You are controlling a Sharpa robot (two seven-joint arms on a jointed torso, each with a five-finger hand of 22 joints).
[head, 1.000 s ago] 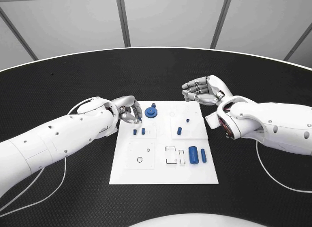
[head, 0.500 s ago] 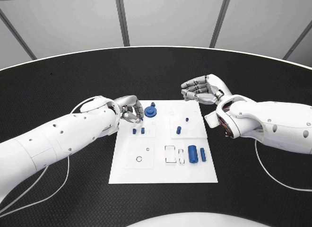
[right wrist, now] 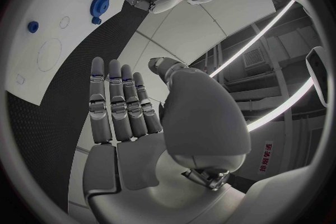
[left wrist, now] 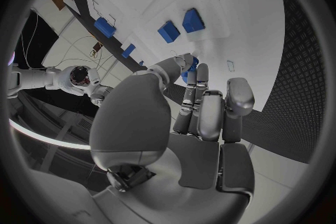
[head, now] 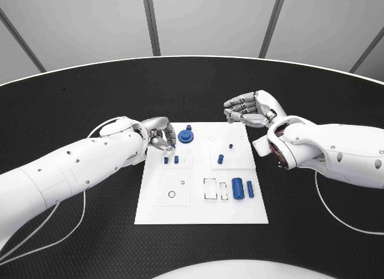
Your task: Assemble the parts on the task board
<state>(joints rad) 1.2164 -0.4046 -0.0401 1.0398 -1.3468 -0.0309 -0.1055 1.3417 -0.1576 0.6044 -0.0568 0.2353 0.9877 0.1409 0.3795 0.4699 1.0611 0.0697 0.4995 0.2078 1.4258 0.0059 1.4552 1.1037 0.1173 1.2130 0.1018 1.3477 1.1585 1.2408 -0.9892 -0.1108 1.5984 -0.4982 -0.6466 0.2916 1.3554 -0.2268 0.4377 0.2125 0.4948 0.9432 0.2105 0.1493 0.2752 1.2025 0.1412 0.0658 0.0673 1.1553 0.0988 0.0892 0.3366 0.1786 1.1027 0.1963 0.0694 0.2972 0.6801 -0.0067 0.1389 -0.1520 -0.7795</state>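
White task board (head: 201, 212) in the middle of the frame on the black table (head: 66, 99). Left hand (head: 161, 135) at its upper left edge, pinching a small blue part (left wrist: 190, 67). Right hand (head: 252, 110) above the upper right corner, curled in, holding nothing. Blue gear (head: 185, 137) near the top edge.

blue gear (head: 185, 137) beside left hand (head: 161, 135), blue cylinders on board's (head: 201, 212) near half

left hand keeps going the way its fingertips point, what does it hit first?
Likely the board itself, by the small blue part under its fingertips. The left hand points down at the board's near-left corner of the top row; the wrist view shows a blue piece right at the fingertips. Contact unclear.
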